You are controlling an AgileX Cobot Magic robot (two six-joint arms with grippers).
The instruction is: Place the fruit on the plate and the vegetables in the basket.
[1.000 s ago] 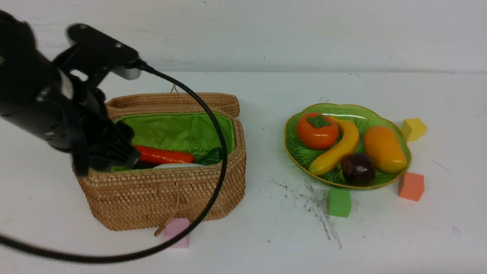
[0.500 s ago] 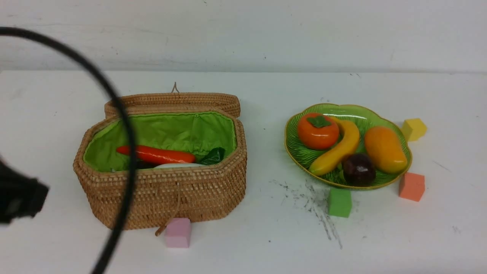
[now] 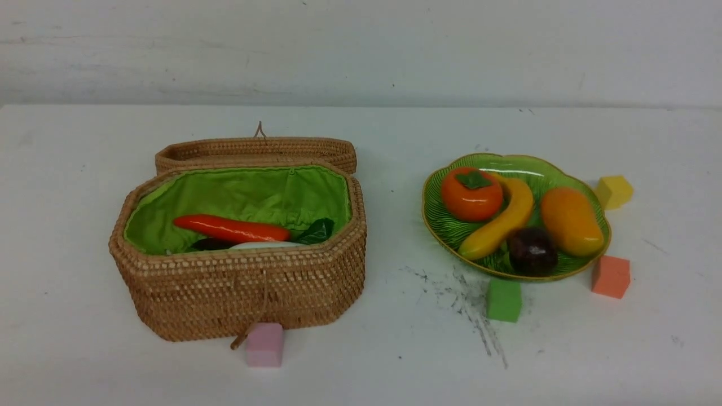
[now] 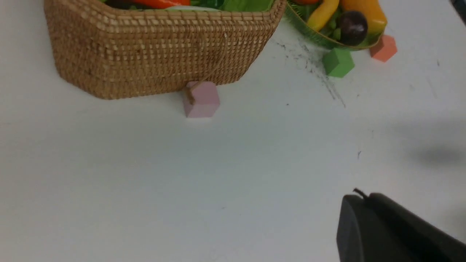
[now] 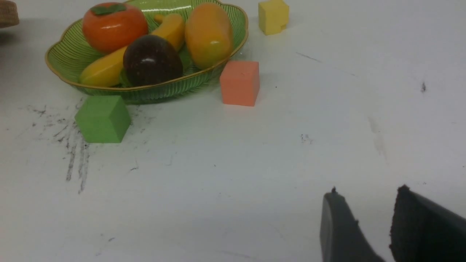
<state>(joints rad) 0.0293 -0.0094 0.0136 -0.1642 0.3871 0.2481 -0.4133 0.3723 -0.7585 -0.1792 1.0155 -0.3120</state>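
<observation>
We read this as the tail end of the job: sorting looks done. The basket [image 3: 242, 293] sits on the robot's left side of the table [image 3: 395, 349], lid folded back behind it. Inside it we see the carrot [image 3: 231, 229] lying across the green lining, a sliver of white radish [image 3: 262, 245] just below it at the front wall, and a dark shape [image 3: 210, 244] beside that, likely the eggplant, though too little shows to be sure.

The plate [image 3: 491, 162] is well apart on the right. It holds the persimmon [image 3: 471, 193], the banana [image 3: 499, 223] curving under it, the mango [image 3: 571, 221] and the dark mangosteen [image 3: 532, 251] at the near rim. All four touch or nearly touch.

Foam cubes stay loose on the table: pink cube [image 3: 264, 344] touching the basket front, green cube [image 3: 503, 300] and orange cube [image 3: 610, 276] just beside the plate, yellow cube [image 3: 613, 192] behind it. Not task items.

Neither arm shows in the front view. The left gripper [image 4: 366, 198] hangs over bare table, fingers pressed together, holding nothing. The right gripper [image 5: 366, 194] has its fingers [image 5: 336, 225] parted with a gap, nothing between them.

Next move, as we judge it: none on the items. No fruit or vegetable lies loose on the table, so just park both arms.
</observation>
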